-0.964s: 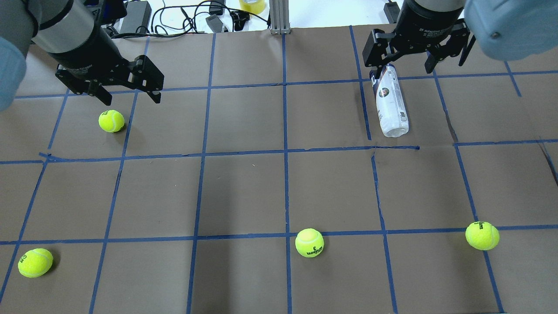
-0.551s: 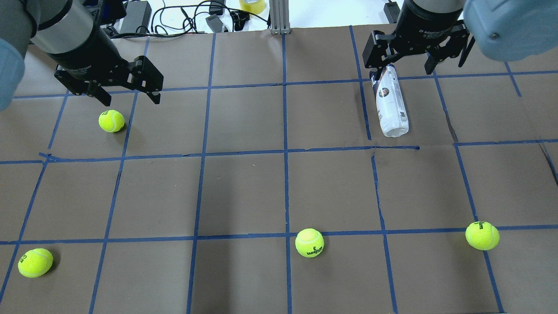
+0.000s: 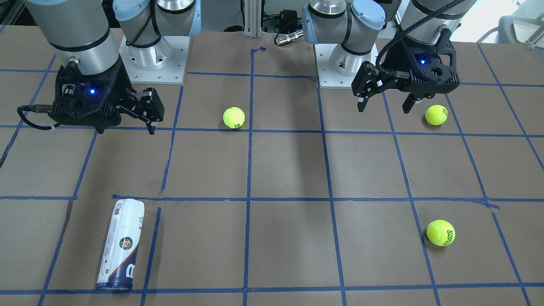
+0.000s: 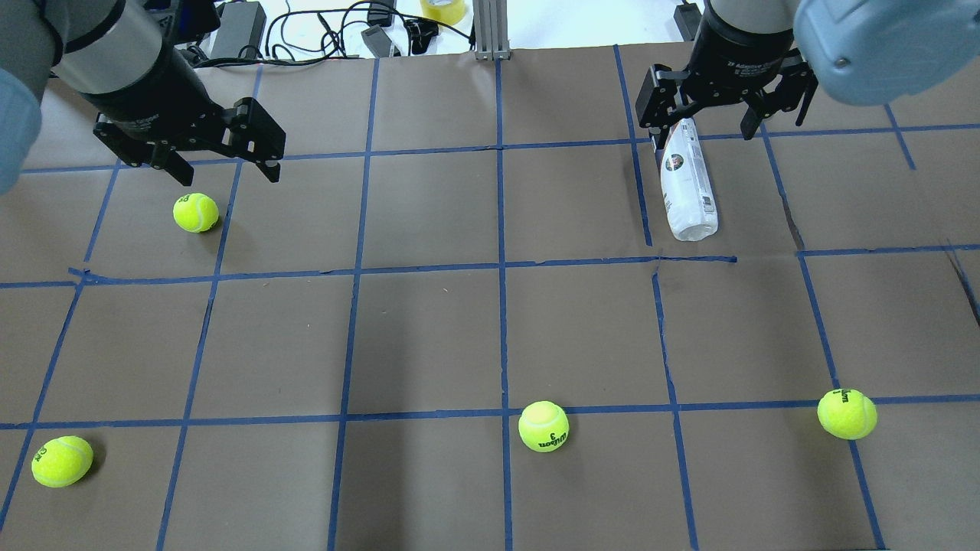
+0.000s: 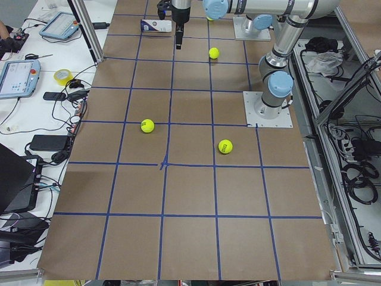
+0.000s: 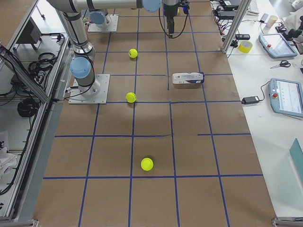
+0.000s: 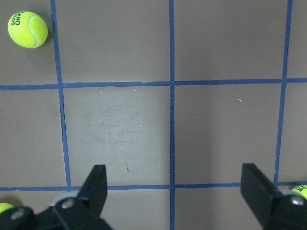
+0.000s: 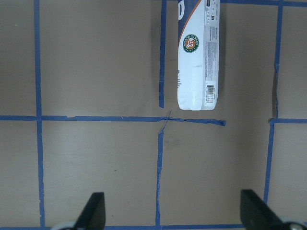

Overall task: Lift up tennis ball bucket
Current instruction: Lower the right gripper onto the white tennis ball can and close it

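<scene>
The tennis ball bucket (image 4: 689,184) lies on its side on the brown table, at the far right of the overhead view. It also shows in the front view (image 3: 120,246) and at the top of the right wrist view (image 8: 197,57), with its round emblem facing up. My right gripper (image 4: 700,128) is open and empty. It hangs well above the table, and in the overhead view it overlaps the bucket's navy end. In the front view this gripper (image 3: 126,129) stands back from the bucket, toward the robot. My left gripper (image 4: 230,177) is open and empty, above bare table between tennis balls.
Four tennis balls lie on the table, at the far left, the near left (image 4: 61,461), the near middle (image 4: 543,426) and the near right (image 4: 847,413). Blue tape lines grid the table. Cables and a tape roll (image 4: 442,9) lie beyond the far edge.
My right gripper has moved down slightly, still open. The bucket and the balls have not moved. The left arm is almost still.
</scene>
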You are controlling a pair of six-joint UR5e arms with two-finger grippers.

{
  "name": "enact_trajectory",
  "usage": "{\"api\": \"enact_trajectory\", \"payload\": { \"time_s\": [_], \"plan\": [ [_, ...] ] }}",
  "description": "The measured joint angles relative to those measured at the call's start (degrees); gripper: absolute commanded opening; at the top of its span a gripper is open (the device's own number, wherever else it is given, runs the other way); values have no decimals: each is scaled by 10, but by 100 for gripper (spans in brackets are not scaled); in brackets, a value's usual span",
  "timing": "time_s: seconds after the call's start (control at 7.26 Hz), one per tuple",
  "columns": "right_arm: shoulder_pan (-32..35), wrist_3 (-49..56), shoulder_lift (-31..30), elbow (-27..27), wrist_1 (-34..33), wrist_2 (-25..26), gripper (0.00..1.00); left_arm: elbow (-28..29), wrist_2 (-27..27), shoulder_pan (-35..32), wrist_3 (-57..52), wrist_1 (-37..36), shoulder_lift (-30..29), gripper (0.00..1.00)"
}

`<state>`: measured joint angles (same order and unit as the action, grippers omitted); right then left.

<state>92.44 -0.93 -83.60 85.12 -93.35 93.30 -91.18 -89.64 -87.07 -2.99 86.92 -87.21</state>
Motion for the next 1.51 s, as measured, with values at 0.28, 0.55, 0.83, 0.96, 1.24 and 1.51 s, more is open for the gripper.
{"api": "enact_trajectory", "payload": {
  "time_s": [0.28,0.55,0.83,0.96,1.24,1.51],
  "plan": [
    [-40,22,28,0,-2,-2,100,1,0,0,0,0,0,100],
    [-65,32,79,0,-51,-3,100,0,1,1,0,0,1,100],
    [-70,32,155,-1,-129,-10,100,0,2,0,0,0,1,100],
    [-70,33,188,-2,-160,-15,100,-1,2,0,0,0,0,100],
    [-70,34,239,-5,-210,-19,100,-1,3,-1,0,1,0,100],
    [-70,39,282,-7,-261,-19,100,-2,2,-1,0,3,0,100]
  ]
}}
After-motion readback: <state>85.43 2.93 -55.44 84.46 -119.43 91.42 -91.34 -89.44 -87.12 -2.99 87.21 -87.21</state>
